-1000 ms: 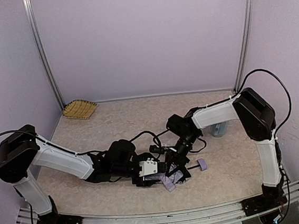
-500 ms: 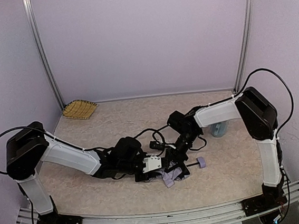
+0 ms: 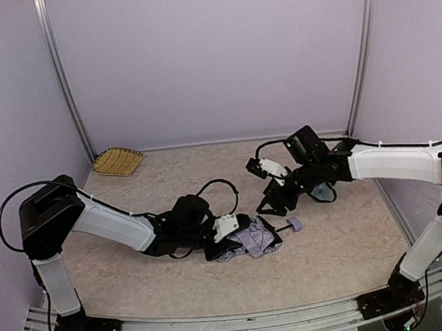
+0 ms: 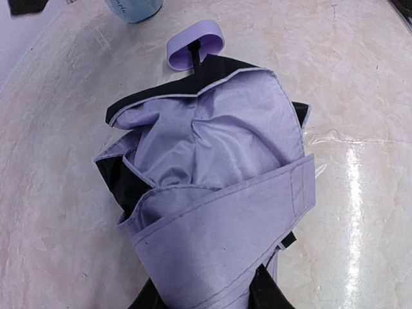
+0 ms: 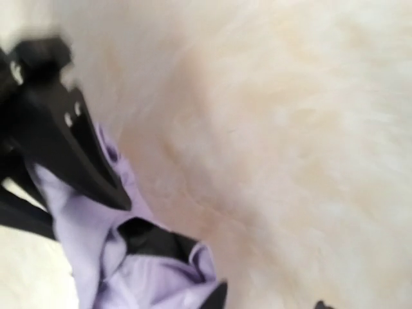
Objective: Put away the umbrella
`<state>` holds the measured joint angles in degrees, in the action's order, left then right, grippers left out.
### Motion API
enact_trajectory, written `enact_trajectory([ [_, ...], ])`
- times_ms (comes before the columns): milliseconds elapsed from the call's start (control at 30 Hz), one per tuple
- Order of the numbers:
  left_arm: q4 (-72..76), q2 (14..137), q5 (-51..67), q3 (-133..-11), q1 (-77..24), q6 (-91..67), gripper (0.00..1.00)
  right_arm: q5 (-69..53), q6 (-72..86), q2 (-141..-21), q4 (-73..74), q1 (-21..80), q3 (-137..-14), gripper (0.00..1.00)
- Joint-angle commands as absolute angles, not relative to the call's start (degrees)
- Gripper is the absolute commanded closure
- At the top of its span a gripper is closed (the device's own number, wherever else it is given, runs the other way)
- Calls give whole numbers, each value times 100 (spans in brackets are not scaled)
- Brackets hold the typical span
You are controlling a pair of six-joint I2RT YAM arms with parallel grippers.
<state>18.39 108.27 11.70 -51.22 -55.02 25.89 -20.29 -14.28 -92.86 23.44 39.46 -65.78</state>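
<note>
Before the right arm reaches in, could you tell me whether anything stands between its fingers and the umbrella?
Nothing visible does. The right gripper hangs open beyond the umbrella, bare table between them. The light-blue cup stands behind that arm; the left gripper holds the opposite side.

Robot test cell, probably a lab bench. Plain lavender wall panels [image 3: 210, 57] close off the back and sides, with bare metal uprights [image 3: 63, 87] at the rear corners. Marble-patterned tabletop [image 3: 205, 167]. Left arm [image 3: 109, 223] and right arm [image 3: 393, 158] bolted to a slotted aluminium rail [image 3: 221, 326] at the near edge, black cables [image 3: 403, 109] exposed.
</note>
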Motion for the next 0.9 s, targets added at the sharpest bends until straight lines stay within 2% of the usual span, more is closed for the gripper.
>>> enact_trajectory([
  [0, 915, 11225, 1118, -4746, -5432, 2312, 76, -1621, 430, -8550, 1762, 3979, -5609, 33],
  [167, 984, 11237, 1157, -4726, -5431, 2284, 76, -2513, 1807, -7986, -161, 4556, -4263, 56],
  [300, 969, 11237, 1191, -4741, -5432, 2336, 76, -2838, 2159, -8415, -1075, 4603, -4113, 72],
  [600, 941, 11197, 1198, -4730, -5445, 2308, 76, -2762, 2089, -9484, -1037, 4641, -4425, 73],
  [767, 941, 11215, 1232, -4756, -5449, 2303, 76, -3294, 2160, -9761, -1404, 4753, -4284, 72],
  [867, 932, 11250, 1249, -4781, -5449, 2311, 76, -3354, 2142, -9990, -1496, 4822, -4255, 76],
])
